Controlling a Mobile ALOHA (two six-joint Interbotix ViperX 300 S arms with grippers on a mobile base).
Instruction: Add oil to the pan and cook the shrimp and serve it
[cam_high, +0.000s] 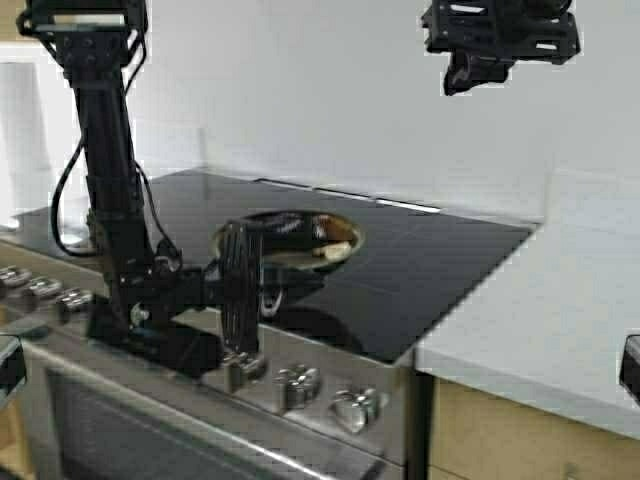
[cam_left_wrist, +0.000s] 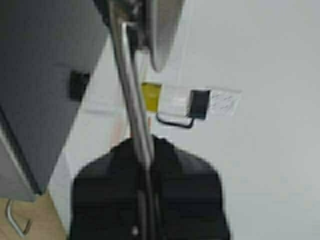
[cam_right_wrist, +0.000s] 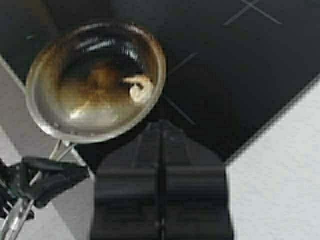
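The steel pan (cam_high: 300, 240) hangs tilted over the black cooktop (cam_high: 440, 270), its browned inside facing up. My left gripper (cam_high: 240, 290) is shut on the pan's thin metal handle (cam_left_wrist: 131, 100), at the stove's front edge. The pale curled shrimp (cam_right_wrist: 140, 89) lies inside the pan (cam_right_wrist: 75, 95), near its rim. High above the cooktop my right gripper (cam_right_wrist: 160, 135) looks down at a slant with its fingers shut on nothing; in the high view it (cam_high: 490, 45) sits at the top. The oil (cam_left_wrist: 151, 97) shows yellow in a clear jug with a black handle, far off in the left wrist view.
Steel knobs (cam_high: 300, 385) line the stove's front panel below the left gripper. A white counter (cam_high: 560, 320) adjoins the cooktop on the right, with a white wall (cam_high: 350, 90) behind. A white object (cam_high: 20, 130) stands at the far left.
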